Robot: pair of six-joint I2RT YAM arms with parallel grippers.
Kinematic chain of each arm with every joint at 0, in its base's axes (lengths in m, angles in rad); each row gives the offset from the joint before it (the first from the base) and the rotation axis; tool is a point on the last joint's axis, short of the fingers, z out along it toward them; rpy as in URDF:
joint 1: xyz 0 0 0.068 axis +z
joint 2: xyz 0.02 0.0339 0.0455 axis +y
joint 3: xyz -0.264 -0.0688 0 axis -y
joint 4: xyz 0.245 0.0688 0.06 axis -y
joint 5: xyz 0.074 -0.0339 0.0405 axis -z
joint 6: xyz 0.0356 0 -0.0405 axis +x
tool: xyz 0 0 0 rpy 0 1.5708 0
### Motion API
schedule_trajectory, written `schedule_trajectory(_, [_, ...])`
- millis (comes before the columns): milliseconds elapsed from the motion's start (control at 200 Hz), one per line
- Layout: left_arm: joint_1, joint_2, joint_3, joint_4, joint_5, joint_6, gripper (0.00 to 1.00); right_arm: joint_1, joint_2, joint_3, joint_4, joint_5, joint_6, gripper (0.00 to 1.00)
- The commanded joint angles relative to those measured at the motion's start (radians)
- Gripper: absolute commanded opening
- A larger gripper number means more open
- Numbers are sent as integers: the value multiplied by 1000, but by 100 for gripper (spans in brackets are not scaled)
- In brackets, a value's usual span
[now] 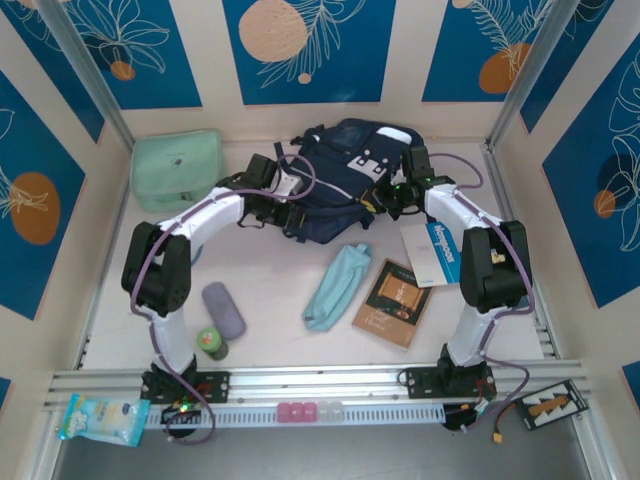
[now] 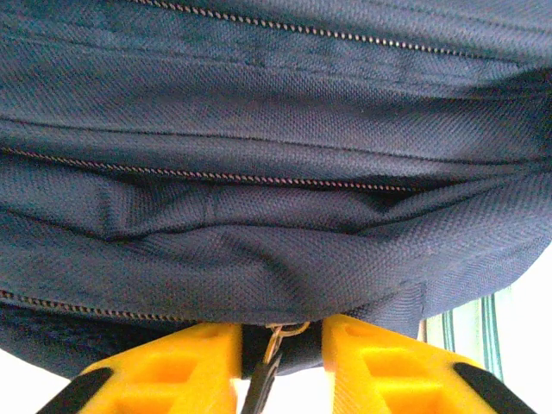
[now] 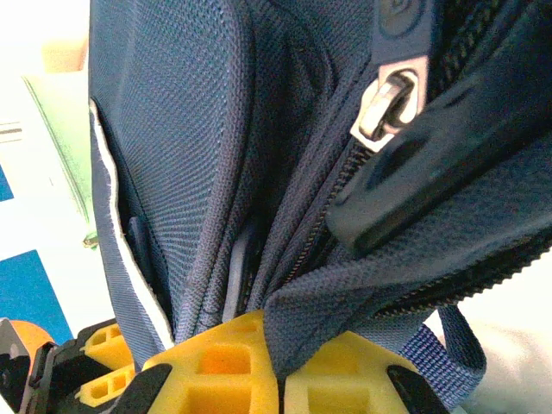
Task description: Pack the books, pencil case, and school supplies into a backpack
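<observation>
Backpack (image 1: pixel 340 175): navy with white patches, lying on the table directly in front of both sets of jaws. The left jaws meet its left flank and the right jaws meet its right flank.

Mint-green bag (image 1: pixel 177 168): to the outer left of the left jaws, apart from the backpack.

Pencil case (image 1: pixel 337 287): light-blue pouch on the table, lying at a slant. It is on the base side of both jaws, roughly midway between them and well apart from each.

Brown book (image 1: pixel 392 302): flat on the table just beside the pencil case, on the base side of the right jaws and well apart from them.

School supplies case (image 1: pixel 223 310): greyish-purple oblong on the base side of the left jaws, well apart from them.

Left gripper (image 2: pixel 280 336): jaws partly spread against the backpack's lower seam, below two closed zip lines.

Right gripper (image 3: pixel 280 345): jaws pressed together, pinching a fold of backpack fabric that rises from between the fingertips.

Green bottle (image 1: pixel 211 343): just beside the school supplies case, farther still from the left jaws.

Metal slider (image 3: pixel 388 103): on the zip track beyond the right jaws, above the pinched fold.

Zip pull (image 2: pixel 274 341): hangs in the gap between the left jaws. Neither pad visibly presses it.
</observation>
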Motion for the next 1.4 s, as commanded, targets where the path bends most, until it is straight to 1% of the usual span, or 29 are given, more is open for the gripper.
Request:
schedule_trajectory(0, [1,9,-6,-47,12,30,25,-9,-19,46,95,-19,14,5])
schedule_trajectory(50, [1,15,-2,-54,-5,33,24,-9,-18,43,96,-19,16,5])
schedule_trajectory(100, [1,16,-5,-55,-16,36,20,-11,-20,44,97,-16,16,5])
schedule_trajectory(200, [2,12,-9,-52,-15,37,0,-12,-25,40,97,-8,19,5])
schedule_trajectory(285, [1,-15,-24,-48,-4,38,0,-14,-27,34,101,-6,19,5])
schedule_trajectory(390, [2,-100,-91,-36,7,30,0,-10,-25,34,101,-35,19,5])
schedule_trajectory(520, [-11,-251,-232,-43,30,9,0,24,-36,23,97,-59,17,5])
schedule_trajectory(590, [-24,-334,-309,-60,8,-5,0,46,-43,11,108,-75,26,5])
schedule_trajectory(675, [-35,-423,-391,-56,31,-51,0,67,-42,6,121,-101,22,5])
schedule_trajectory(725, [-52,-466,-429,-40,28,-82,0,74,-38,3,120,-95,9,5])
schedule_trajectory(815, [-87,-500,-463,11,-7,-148,0,60,-12,8,145,-94,-23,5])
schedule_trajectory(915, [-135,-462,-443,90,-40,-218,0,12,56,35,201,-87,-68,6])
schedule_trajectory(965, [-164,-418,-417,136,-55,-258,0,-15,98,66,201,-88,-73,9])
schedule_trajectory(1000, [-183,-382,-388,154,-56,-268,0,-31,115,79,192,-90,-68,13])
schedule_trajectory(1060, [-212,-321,-326,155,-78,-278,0,-53,105,68,185,-84,-38,27])
schedule_trajectory(1100, [-226,-287,-290,152,-82,-281,0,-60,69,36,182,-65,-17,35])
schedule_trajectory(1150, [-239,-254,-252,148,-84,-286,0,-63,2,-11,156,-4,4,49])
schedule_trajectory(1180, [-241,-239,-238,152,-82,-290,0,-64,-38,-37,126,34,18,54])
schedule_trajectory(1230, [-246,-216,-215,160,-71,-299,0,-61,-108,-92,93,80,48,59])
schedule_trajectory(1290, [-249,-188,-191,161,-60,-305,0,-44,-183,-159,61,103,112,62])
schedule_trajectory(1395, [-252,-147,-149,152,-53,-307,0,35,-263,-239,46,87,213,64])
